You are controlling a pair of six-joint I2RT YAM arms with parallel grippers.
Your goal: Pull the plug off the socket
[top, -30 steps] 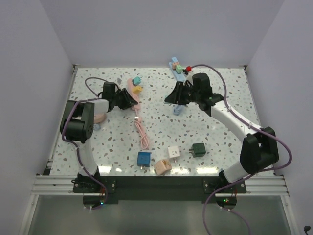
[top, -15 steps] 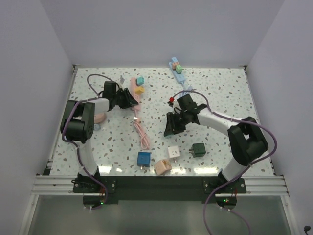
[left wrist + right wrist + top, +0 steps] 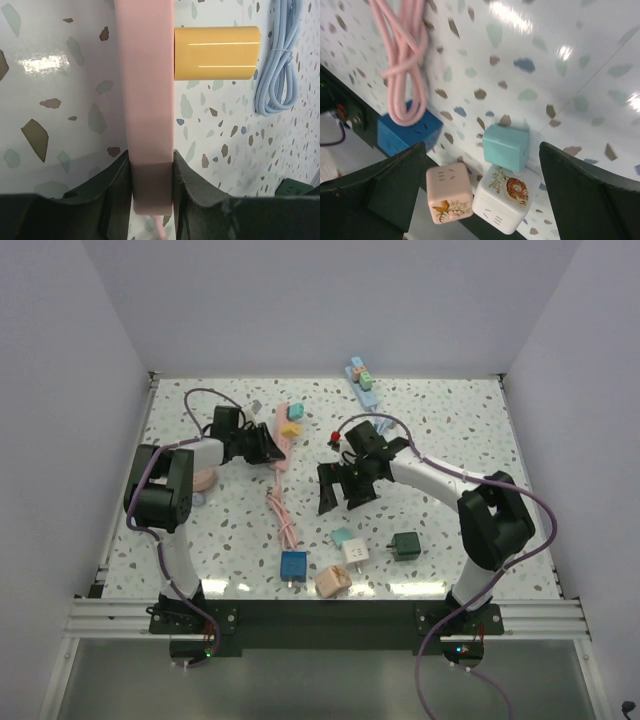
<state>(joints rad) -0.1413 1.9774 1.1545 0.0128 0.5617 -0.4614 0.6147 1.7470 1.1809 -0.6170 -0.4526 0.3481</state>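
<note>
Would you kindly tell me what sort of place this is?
Probably a robotics lab test cell: a terrazzo table boxed in by plain white walls, arms bolted to a metal rail, and a pink power strip.

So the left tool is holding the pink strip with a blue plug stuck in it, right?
Not quite. The left tool does hold the pink strip, but it's a yellow plug stuck in it, not a blue one. The left wrist view shows it.

no readable txt or nos., only tiger pic on white cube (image 3: 502,202), smaller one on pink cube (image 3: 449,192)
</note>
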